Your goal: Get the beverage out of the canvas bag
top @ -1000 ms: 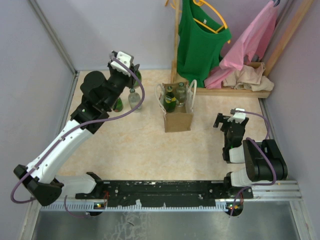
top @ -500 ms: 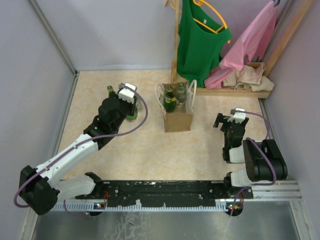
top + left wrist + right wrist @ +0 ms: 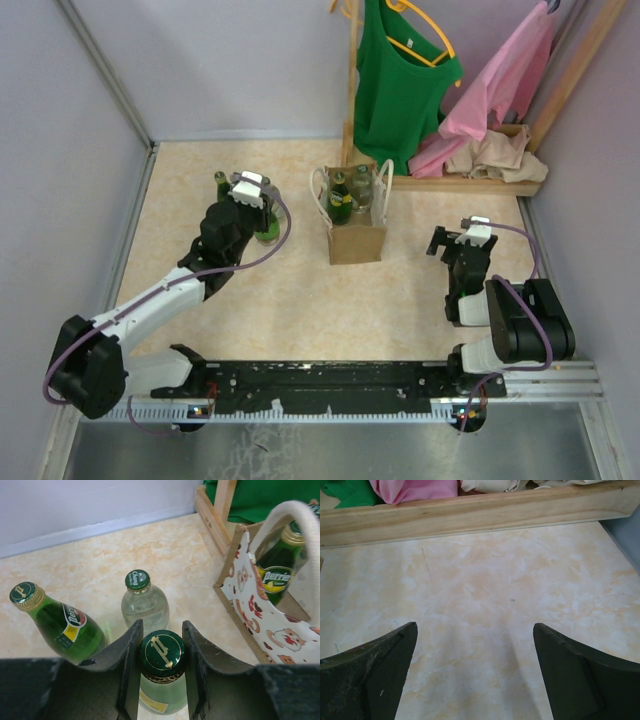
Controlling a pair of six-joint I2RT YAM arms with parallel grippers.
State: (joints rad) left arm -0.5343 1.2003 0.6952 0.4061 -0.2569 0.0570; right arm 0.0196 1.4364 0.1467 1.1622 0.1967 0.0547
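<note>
Bag (image 3: 356,238): tan, boxy, upright, white handles; mid-table, two bottles (image 3: 350,192) inside.
Left gripper (image 3: 161,630): fingers snug on the cap of a standing bottle (image 3: 161,652), left of the bag; clear bottle (image 3: 145,605) just behind.
Right gripper (image 3: 475,645): wide open, empty, near the right wall (image 3: 590,230); bare table (image 3: 290,290) between the arms.

Both arms are built of glossy black joint housings joined by white link shells. The left arm (image 3: 150,300) has a long white forearm link, and a purple cable (image 3: 283,222) loops out from its wrist. The right arm (image 3: 510,325) carries a similar purple cable. A white camera block (image 3: 247,186) caps each wrist. The left claw (image 3: 161,632) and the right claw (image 3: 474,630) have broad, matte dark-grey fingers; the right ones are lightly scuffed.
</note>
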